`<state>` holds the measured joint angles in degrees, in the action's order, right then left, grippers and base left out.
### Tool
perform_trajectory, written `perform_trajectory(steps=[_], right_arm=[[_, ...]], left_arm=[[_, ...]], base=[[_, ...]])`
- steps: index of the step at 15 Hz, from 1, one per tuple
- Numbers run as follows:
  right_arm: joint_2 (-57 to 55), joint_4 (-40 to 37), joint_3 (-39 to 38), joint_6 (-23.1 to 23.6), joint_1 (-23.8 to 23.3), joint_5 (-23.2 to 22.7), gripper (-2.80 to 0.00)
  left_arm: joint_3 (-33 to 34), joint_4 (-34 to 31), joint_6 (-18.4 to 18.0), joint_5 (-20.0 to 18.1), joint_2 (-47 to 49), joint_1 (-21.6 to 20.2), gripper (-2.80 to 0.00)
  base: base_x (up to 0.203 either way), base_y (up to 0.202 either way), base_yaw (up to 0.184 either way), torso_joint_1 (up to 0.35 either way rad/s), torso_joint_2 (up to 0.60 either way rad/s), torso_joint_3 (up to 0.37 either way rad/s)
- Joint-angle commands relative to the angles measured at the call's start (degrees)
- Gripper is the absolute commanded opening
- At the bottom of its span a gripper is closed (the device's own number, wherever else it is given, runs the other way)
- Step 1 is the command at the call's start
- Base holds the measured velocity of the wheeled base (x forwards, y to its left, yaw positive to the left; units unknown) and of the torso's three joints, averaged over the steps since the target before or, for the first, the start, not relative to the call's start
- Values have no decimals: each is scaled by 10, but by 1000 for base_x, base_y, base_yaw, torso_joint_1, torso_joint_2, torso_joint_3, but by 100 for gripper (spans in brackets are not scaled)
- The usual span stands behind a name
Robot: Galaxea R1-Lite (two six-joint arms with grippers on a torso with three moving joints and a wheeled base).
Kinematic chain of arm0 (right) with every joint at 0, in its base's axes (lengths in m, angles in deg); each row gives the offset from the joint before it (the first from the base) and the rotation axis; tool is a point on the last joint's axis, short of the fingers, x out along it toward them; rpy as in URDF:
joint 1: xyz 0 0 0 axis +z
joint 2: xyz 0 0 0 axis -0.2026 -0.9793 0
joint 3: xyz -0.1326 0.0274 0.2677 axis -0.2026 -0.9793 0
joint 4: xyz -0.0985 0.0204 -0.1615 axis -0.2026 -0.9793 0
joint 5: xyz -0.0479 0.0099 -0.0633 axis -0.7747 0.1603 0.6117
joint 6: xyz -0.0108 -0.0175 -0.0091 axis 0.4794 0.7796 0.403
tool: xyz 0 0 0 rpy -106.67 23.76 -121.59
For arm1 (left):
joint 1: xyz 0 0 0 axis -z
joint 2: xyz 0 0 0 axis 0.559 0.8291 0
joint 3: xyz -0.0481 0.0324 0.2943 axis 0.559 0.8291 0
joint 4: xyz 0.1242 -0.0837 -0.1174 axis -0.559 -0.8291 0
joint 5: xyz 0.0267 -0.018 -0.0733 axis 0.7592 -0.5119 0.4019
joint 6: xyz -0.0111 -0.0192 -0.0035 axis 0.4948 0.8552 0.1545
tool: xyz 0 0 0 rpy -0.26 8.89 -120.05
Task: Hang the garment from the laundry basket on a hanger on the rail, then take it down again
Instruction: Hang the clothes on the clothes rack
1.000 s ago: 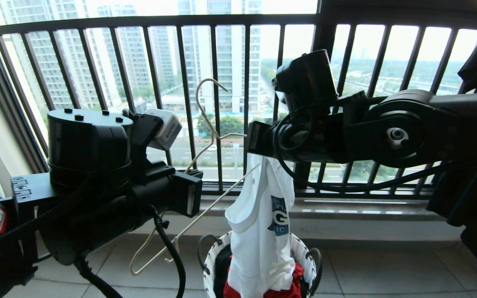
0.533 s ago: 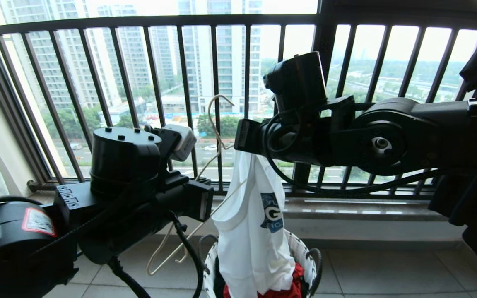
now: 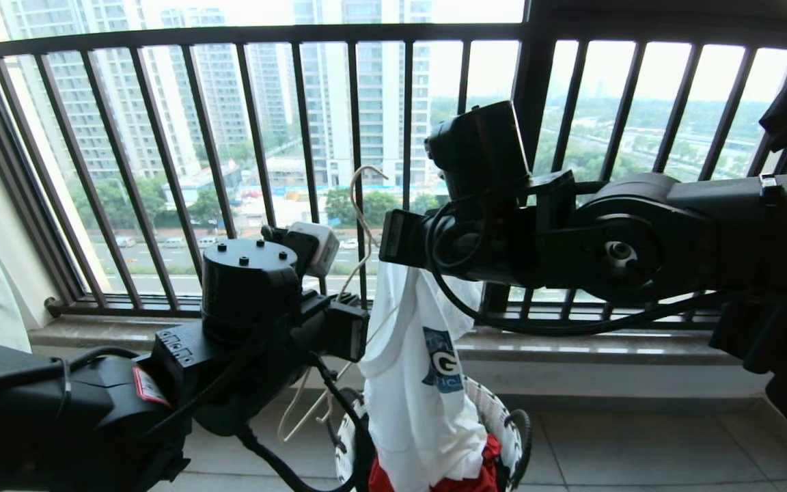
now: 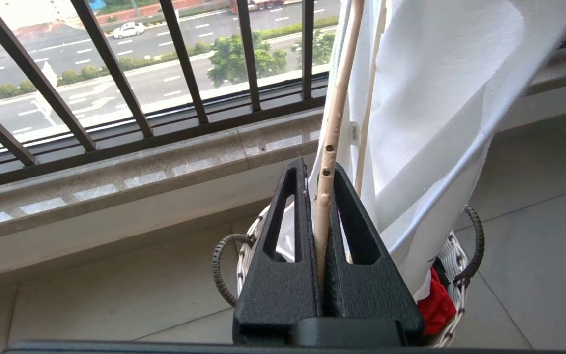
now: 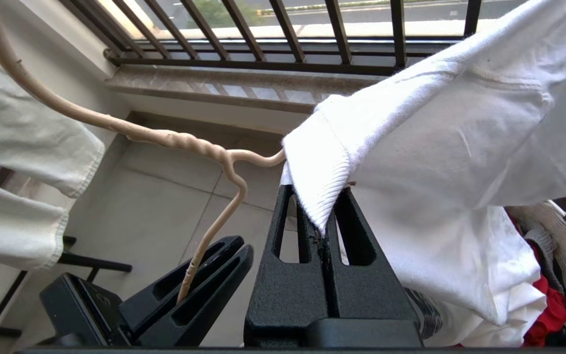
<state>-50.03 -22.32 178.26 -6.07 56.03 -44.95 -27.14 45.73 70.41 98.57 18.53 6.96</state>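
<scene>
The left end effector (image 4: 320, 231) is clamping one slim arm of the thin cream-white wire hanger (image 3: 359, 205) between closed jaws, and over the past second it has been carrying that hanger rightward and inward — the wire's other shoulder arm is now slipping in under the white short-sleeved T-shirt with the blue square chest logo (image 3: 427, 383), where a moment ago it already reached the neck. By my judgement this is the threading step: the hanger is entering the neck opening, and the hanging itself is not yet begun.

The right end effector (image 5: 323, 231) is pinching the ribbed crew neck shut between its jaws, holding the shirt up just beside and slightly above the left one; the hanger's twisted neck and long hook are rising next to it.

Below both, the shirt's hem is trailing into the small round white woven basket with dark loop handles (image 3: 516, 427), over a red garment (image 3: 496, 458).

Both forearms are reaching level toward the black window railing (image 3: 257, 137), the left lower, the right crossing in from the right. The rail is not in view.
</scene>
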Motion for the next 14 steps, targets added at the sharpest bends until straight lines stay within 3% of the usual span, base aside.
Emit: perform_trajectory(steps=[1, 5, 14], right_arm=[[10, 0, -5, -1, 6, 1, -280], [22, -1, -8, 0, 6, 1, -280], [47, 0, -28, 8, 25, 1, -280]], left_arm=[[16, 47, -1, -1, 16, 1, -280], [38, 152, -22, -2, 51, 1, -280], [33, 229, -25, 9, 88, 1, -280]], base=[[0, 0, 0, 0, 0, 0], [0, 0, 0, 0, 0, 0], [0, 0, 0, 0, 0, 0]])
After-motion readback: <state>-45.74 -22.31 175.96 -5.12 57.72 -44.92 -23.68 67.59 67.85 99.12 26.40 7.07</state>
